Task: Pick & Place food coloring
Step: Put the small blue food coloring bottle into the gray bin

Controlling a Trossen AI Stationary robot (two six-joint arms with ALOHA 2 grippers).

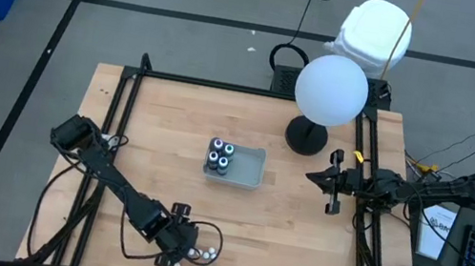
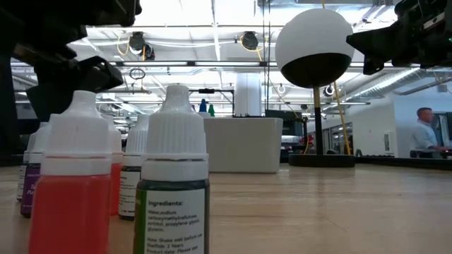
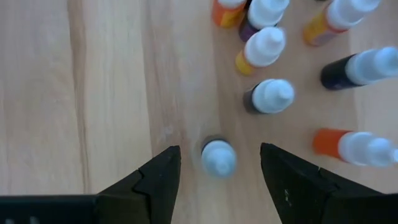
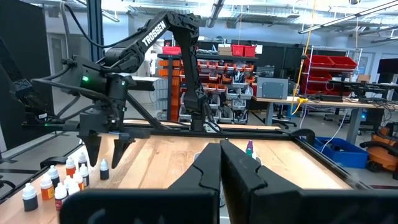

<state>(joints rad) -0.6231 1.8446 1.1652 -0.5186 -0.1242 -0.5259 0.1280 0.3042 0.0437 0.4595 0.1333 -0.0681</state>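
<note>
Several small food coloring bottles with white caps (image 3: 267, 46) stand upright on the wooden table near its near edge, left of the middle, and show close up in the low view (image 2: 173, 183). My left gripper (image 3: 219, 148) hangs open over them, pointing steeply down. One white-capped bottle (image 3: 217, 157) stands between its fingers, apart from both. In the high view this gripper (image 1: 181, 251) is beside the white caps (image 1: 207, 258). Four dark bottles (image 1: 219, 157) stand in the grey tray (image 1: 251, 169) at mid-table. My right gripper (image 4: 221, 158) waits shut at the right edge (image 1: 312, 177).
A white globe lamp (image 1: 331, 89) on a black round base (image 1: 306, 137) stands at the far right of the table. Black frame rails (image 1: 121, 104) run along the table's edges. Bare wood lies between the tray and the white-capped bottles. A person (image 2: 424, 134) stands in the room behind.
</note>
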